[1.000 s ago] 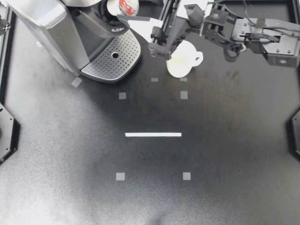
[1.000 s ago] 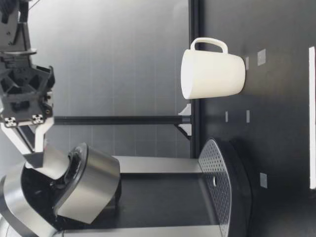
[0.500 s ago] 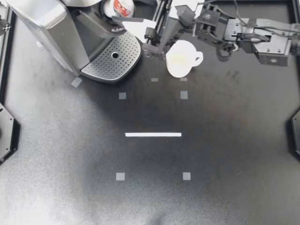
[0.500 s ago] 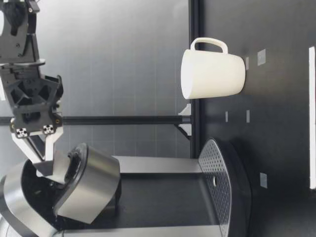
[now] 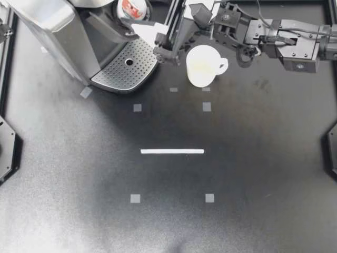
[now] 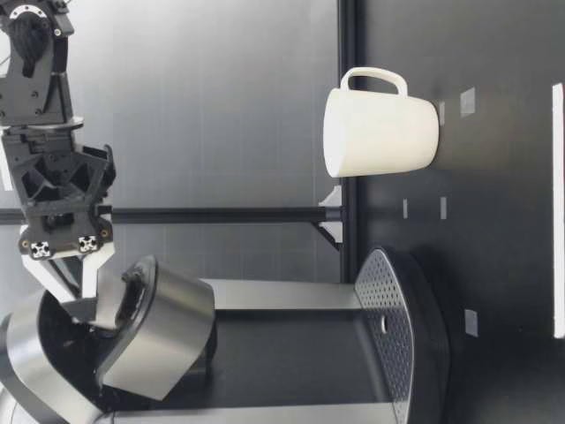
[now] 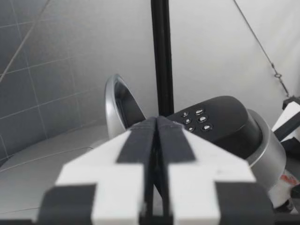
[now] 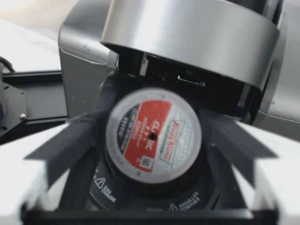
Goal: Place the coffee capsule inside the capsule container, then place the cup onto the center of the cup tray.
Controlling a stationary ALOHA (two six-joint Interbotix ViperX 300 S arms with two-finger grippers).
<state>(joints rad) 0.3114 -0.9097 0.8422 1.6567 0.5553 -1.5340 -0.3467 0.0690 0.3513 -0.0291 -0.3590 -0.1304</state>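
Observation:
My right gripper (image 5: pixel 148 39) reaches in over the coffee machine's open top. In the right wrist view the red-and-white coffee capsule (image 8: pixel 152 136) sits in the round capsule container (image 8: pixel 154 187), and the open fingers (image 8: pixel 70 145) stand apart from it on both sides. From above, the capsule (image 5: pixel 131 8) shows under the raised lid. The low view has the right gripper (image 6: pixel 75 296) pointing level into the machine's head. The white cup (image 5: pixel 202 66) stands upright on the table beside the perforated cup tray (image 5: pixel 129 66), under my right arm. My left gripper (image 7: pixel 157 140) is shut on nothing.
The coffee machine (image 5: pixel 58 31) fills the table's far left corner, its silver lid (image 6: pixel 154 327) tilted up. A white tape line (image 5: pixel 171 151) and small grey squares mark the black table. The cup (image 6: pixel 380 132) stands farther from the low camera than the tray (image 6: pixel 393 327).
My right gripper has moved slightly left and down at the machine's open head, then its fingers opened and let go of the capsule in the container. The cup has not moved.

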